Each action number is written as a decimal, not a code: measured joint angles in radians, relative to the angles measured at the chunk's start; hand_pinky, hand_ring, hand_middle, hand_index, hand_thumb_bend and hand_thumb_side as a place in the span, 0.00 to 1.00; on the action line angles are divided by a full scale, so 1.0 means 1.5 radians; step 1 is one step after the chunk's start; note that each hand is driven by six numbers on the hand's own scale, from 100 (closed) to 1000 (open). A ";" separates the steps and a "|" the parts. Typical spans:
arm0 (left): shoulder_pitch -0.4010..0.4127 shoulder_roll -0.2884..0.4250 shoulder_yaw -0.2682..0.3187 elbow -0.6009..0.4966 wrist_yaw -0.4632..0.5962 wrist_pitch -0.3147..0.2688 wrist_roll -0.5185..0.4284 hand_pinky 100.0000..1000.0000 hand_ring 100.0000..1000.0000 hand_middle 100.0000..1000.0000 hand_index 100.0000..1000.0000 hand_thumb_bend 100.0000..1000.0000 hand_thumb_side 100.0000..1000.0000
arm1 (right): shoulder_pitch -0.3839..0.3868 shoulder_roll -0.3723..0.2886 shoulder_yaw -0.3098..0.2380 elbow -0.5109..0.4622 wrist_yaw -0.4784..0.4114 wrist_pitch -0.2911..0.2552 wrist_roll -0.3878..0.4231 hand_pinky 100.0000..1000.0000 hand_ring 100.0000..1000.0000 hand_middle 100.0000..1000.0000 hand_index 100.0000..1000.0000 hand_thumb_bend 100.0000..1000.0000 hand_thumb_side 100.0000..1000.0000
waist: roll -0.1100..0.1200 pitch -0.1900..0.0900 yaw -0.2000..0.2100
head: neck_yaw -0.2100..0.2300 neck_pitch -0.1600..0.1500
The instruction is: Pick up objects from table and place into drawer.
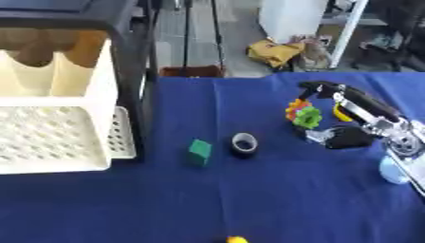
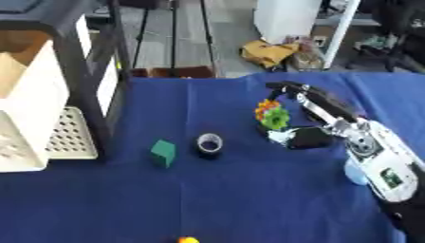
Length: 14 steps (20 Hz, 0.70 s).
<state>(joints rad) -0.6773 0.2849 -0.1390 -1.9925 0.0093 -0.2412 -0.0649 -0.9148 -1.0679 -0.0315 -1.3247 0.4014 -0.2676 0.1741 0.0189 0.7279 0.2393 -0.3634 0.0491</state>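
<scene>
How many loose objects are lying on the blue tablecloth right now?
6: green cube left of centre, black tape roll beside it, multicoloured toy at the right hand, yellow object at near edge, another between the right hand's fingers, pale blue ball by that hand. Others may be hidden.

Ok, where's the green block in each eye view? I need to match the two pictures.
Left eye view: green block sits left of centre on the blue cloth, just left of the tape roll.
Right eye view: green block lies further left in the picture, again just left of the tape roll.
Shared landmark: the tape roll.
</scene>
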 measured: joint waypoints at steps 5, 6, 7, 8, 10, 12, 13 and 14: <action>0.004 -0.002 0.000 0.003 -0.004 0.003 -0.003 0.44 0.69 0.71 0.83 0.00 1.00 | -0.003 -0.001 0.000 -0.006 -0.028 0.002 -0.019 0.84 1.00 0.70 1.00 0.40 0.57 | 0.004 0.001 -0.007 | -0.002 0.000; 0.005 -0.003 0.000 0.003 -0.005 0.003 -0.003 0.44 0.69 0.71 0.83 0.00 1.00 | -0.005 -0.001 0.000 -0.009 -0.038 0.003 -0.023 0.84 1.00 0.71 1.00 0.40 0.57 | 0.004 0.001 -0.008 | -0.002 0.000; 0.005 -0.003 0.000 0.003 -0.005 0.004 -0.004 0.44 0.69 0.71 0.83 0.00 1.00 | -0.007 -0.002 0.000 -0.013 -0.047 0.003 -0.026 0.84 1.00 0.71 1.00 0.40 0.57 | 0.004 0.001 -0.009 | -0.003 0.000; 0.005 -0.003 0.000 0.003 -0.005 0.004 -0.004 0.44 0.69 0.71 0.83 0.00 1.00 | -0.007 -0.002 0.000 -0.015 -0.055 0.004 -0.029 0.84 1.00 0.71 1.00 0.40 0.57 | 0.003 0.001 -0.010 | -0.003 0.000; 0.006 -0.003 0.000 0.002 -0.005 0.005 -0.005 0.44 0.69 0.71 0.83 0.00 1.00 | -0.007 -0.003 0.000 -0.018 -0.063 0.004 -0.034 0.85 1.00 0.71 1.00 0.40 0.57 | 0.003 0.001 -0.011 | -0.003 0.000; 0.006 -0.003 0.000 0.002 -0.005 0.006 -0.005 0.44 0.69 0.71 0.83 0.00 1.00 | -0.006 -0.004 0.000 -0.020 -0.066 0.005 -0.036 0.85 1.00 0.71 1.00 0.40 0.57 | 0.003 0.001 -0.012 | -0.003 0.000; 0.006 -0.003 0.000 0.002 -0.006 0.006 -0.006 0.44 0.69 0.71 0.83 0.00 1.00 | -0.006 -0.005 0.000 -0.021 -0.067 0.005 -0.036 0.85 1.00 0.71 1.00 0.40 0.57 | 0.002 0.001 -0.012 | -0.003 0.000; 0.006 -0.003 0.000 0.001 -0.006 0.006 -0.006 0.44 0.69 0.71 0.83 0.00 1.00 | -0.005 -0.007 0.000 -0.021 -0.067 0.006 -0.037 0.85 1.00 0.71 1.00 0.40 0.57 | 0.002 0.001 -0.012 | -0.003 0.000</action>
<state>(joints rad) -0.6679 0.2811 -0.1393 -1.9903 -0.0002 -0.2322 -0.0735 -0.9229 -1.0783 -0.0311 -1.3561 0.3013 -0.2588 0.1187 0.0221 0.7288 0.2216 -0.3672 0.0493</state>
